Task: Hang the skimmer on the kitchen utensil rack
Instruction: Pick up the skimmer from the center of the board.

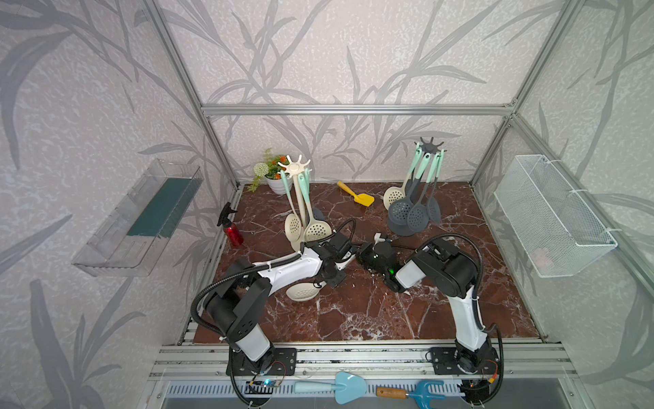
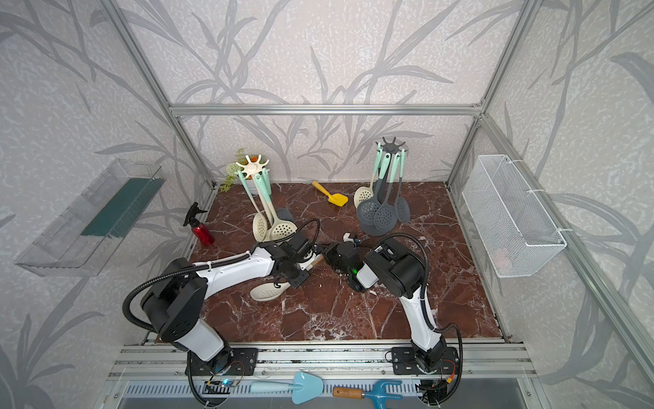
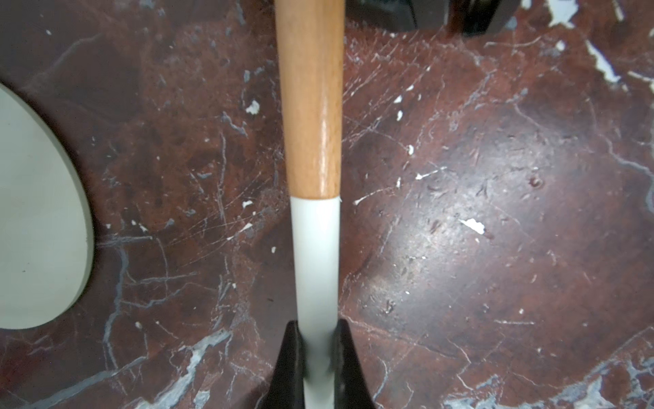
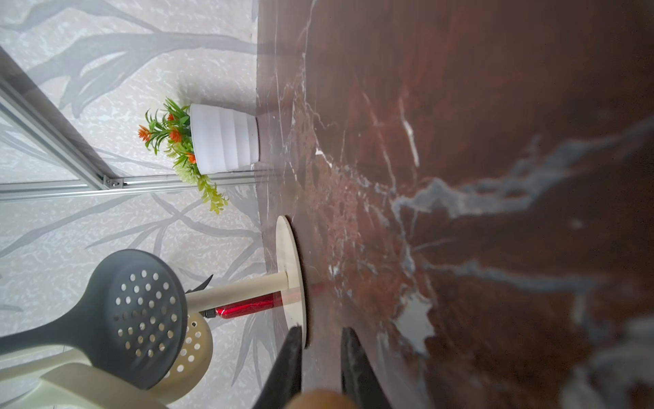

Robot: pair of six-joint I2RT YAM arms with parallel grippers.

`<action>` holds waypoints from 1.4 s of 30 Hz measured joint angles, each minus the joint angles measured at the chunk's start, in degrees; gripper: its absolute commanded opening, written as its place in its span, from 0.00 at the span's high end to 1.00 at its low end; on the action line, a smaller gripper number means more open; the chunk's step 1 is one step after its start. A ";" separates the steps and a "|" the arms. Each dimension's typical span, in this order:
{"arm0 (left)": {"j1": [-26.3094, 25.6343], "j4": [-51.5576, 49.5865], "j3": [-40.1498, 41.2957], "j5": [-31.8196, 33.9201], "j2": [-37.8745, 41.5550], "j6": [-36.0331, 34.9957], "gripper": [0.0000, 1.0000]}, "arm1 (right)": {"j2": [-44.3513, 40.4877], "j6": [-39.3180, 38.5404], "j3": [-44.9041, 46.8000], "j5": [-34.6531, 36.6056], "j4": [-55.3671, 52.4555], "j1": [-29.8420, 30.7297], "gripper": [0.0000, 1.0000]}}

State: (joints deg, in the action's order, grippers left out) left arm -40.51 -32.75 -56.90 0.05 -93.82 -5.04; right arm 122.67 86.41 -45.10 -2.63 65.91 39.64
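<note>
Cream skimmer (image 3: 311, 106) pinched in left gripper (image 3: 316, 336), handle (image 4: 320, 398) seemingly inside right gripper (image 4: 320, 340)

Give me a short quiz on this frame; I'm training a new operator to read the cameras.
1. True or false: the left gripper grips the skimmer on its wooden section.
2. Which tool lies on the marble table by the back wall? A) yellow scoop B) blue rake C) whisk
3. What colour is the rack beside the potted plant?
Key: 1 false, it grips the pale section; 2 A; 3 cream.
</note>
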 measured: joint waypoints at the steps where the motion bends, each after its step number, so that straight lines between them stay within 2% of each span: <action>1: 0.00 0.00 0.04 -0.02 0.02 0.42 0.81 | -0.02 -0.61 0.11 -0.31 0.44 -0.07 0.92; 13: 0.81 1.05 2.01 -1.90 6.64 3.41 0.79 | -4.66 -8.87 0.28 -6.75 7.65 -0.26 0.92; 20: 1.88 2.54 4.22 -5.38 15.08 6.27 0.95 | -9.94 -15.23 -0.17 -11.93 9.77 -0.44 0.90; 22: 1.90 3.08 5.05 -6.10 17.66 7.15 1.00 | -11.87 -17.33 -0.24 -13.53 9.70 -0.44 0.83; 23: 1.90 3.32 5.42 -6.36 18.82 7.58 1.00 | -12.61 -18.16 -0.46 -14.34 9.49 -0.44 0.76; 25: 1.95 3.69 6.10 -6.34 21.24 8.41 1.00 | -14.45 -20.13 -1.42 -17.22 8.39 -0.52 0.53; 28: 2.08 4.09 6.71 -5.51 24.28 9.84 1.00 | -18.75 -24.44 -3.06 -20.81 4.09 -0.50 0.35; 31: 2.05 5.05 7.34 -3.85 28.15 10.82 1.00 | -25.51 -31.08 -4.26 -22.40 -4.24 -0.50 0.28; 35: 1.86 6.10 9.57 0.24 35.17 11.56 1.00 | -35.41 -41.83 -6.21 -21.86 -17.86 -0.55 0.27; 39: 1.90 6.21 11.61 6.91 41.07 12.31 1.00 | -43.82 -51.08 -7.34 -19.67 -27.89 -1.51 0.26; 42: 1.92 6.27 11.76 13.62 43.32 13.09 1.00 | -46.42 -55.30 -7.28 -18.29 -32.35 -2.43 0.26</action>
State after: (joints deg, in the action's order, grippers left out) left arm -38.59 -26.48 -45.15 13.67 -50.50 8.05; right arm 76.25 31.11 -52.38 -20.93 33.56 37.21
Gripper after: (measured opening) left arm 0.128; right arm 0.737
